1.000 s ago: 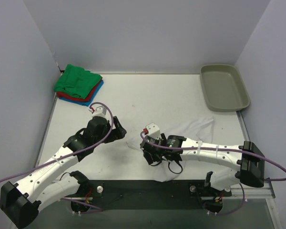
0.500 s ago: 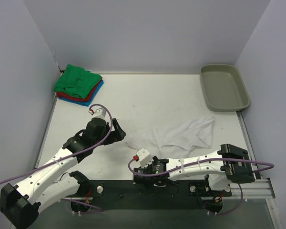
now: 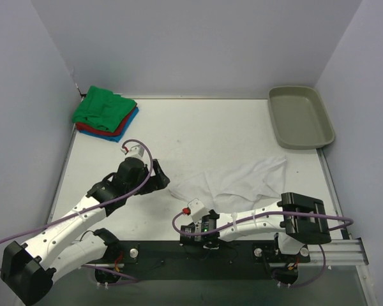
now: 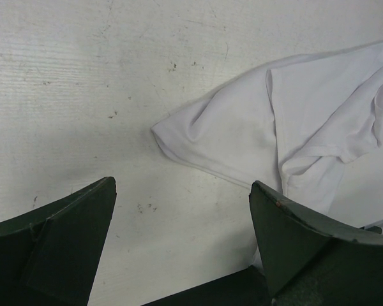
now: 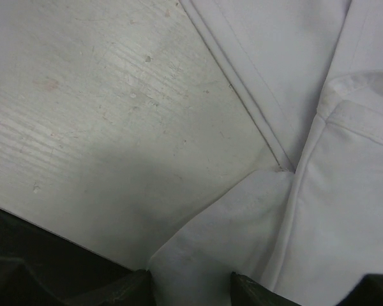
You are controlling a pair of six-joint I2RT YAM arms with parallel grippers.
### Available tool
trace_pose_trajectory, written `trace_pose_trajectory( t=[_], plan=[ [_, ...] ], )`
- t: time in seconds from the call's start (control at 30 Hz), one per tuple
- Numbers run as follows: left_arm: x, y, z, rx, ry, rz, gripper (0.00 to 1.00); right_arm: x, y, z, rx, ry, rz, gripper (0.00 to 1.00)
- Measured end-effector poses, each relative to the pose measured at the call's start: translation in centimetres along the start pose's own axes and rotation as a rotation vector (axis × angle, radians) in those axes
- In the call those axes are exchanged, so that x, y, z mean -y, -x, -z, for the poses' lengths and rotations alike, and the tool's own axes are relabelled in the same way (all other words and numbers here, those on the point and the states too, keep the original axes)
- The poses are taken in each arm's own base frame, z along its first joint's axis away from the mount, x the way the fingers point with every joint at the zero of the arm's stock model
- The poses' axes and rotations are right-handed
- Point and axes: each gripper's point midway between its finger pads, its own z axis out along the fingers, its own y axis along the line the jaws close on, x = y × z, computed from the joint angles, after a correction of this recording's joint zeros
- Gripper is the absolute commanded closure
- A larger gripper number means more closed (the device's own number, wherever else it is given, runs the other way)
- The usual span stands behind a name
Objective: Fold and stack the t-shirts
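Note:
The white t-shirt [image 3: 242,182] lies rumpled and partly spread on the table right of centre. One sleeve shows in the left wrist view [image 4: 230,131]. My left gripper [image 3: 159,180] is open and empty just left of that sleeve, and its jaws [image 4: 182,245] stand wide apart over bare table. My right gripper [image 3: 201,231] is at the table's near edge, closing on a lower corner of the white t-shirt [image 5: 319,191], with cloth filling the gap between its fingertips [image 5: 191,293]. Folded green, red and blue t-shirts [image 3: 105,111] are stacked at the far left corner.
A grey-beige plastic tray [image 3: 301,118] stands at the far right corner. The dark base rail [image 3: 198,255] runs along the near edge. Walls close the table on the left, back and right.
My right gripper has swung from the table's middle back to the near edge. My left gripper barely moved.

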Motion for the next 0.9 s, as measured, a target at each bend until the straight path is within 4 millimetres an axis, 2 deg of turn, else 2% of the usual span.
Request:
trace_pose_trajectory(
  t=[0.07,0.1,0.13,0.17,0.4,0.47,0.53,0.63,0.7,0.77,0.83,0.9],
  plan=[
    [-0.2,-0.2,-0.2,-0.006,0.006,-0.001,0.05,-0.3,0.0,0.0,0.0,0.01,-0.005,0.67],
    [-0.3,-0.3,-0.3,-0.01,0.01,-0.002,0.05,-0.4,0.0,-0.1,0.0,0.015,-0.004,0.83],
    [-0.4,-0.4,-0.3,-0.012,0.012,-0.002,0.05,-0.7,0.0,-0.1,-0.004,0.026,-0.008,0.95],
    [-0.4,-0.5,-0.3,-0.014,0.014,-0.002,0.05,-1.0,0.1,-0.1,-0.004,0.035,-0.009,1.0],
    [-0.6,-0.6,-0.6,-0.02,0.021,-0.003,0.05,-0.4,1.6,-0.1,0.027,0.0,-0.008,1.0],
    [-0.5,-0.6,-0.7,-0.019,0.019,-0.003,0.05,-0.1,3.4,0.9,0.058,-0.016,0.004,1.0],
    [-0.4,-0.6,-0.8,-0.018,0.017,-0.002,0.05,-0.1,6.5,2.6,0.109,-0.013,0.006,1.0],
    [-0.3,-0.6,-1.1,-0.018,0.007,-0.002,0.05,0.6,13.7,7.1,0.253,0.024,-0.042,1.0],
    [-0.3,-0.9,-1.2,-0.026,0.005,-0.002,0.05,2.0,18.9,11.7,0.393,0.058,-0.098,1.0],
    [-0.3,-0.9,-1.3,-0.028,0.004,-0.002,0.05,5.0,23.4,17.4,0.55,0.077,-0.169,1.0],
    [-0.2,-0.9,-1.3,-0.028,0.001,-0.002,0.05,8.6,25.7,22.8,0.678,0.083,-0.233,1.0],
    [-0.2,-0.9,-1.4,-0.028,-0.003,-0.001,0.05,12.5,26.7,28.2,0.797,0.091,-0.307,1.0]
  ],
)
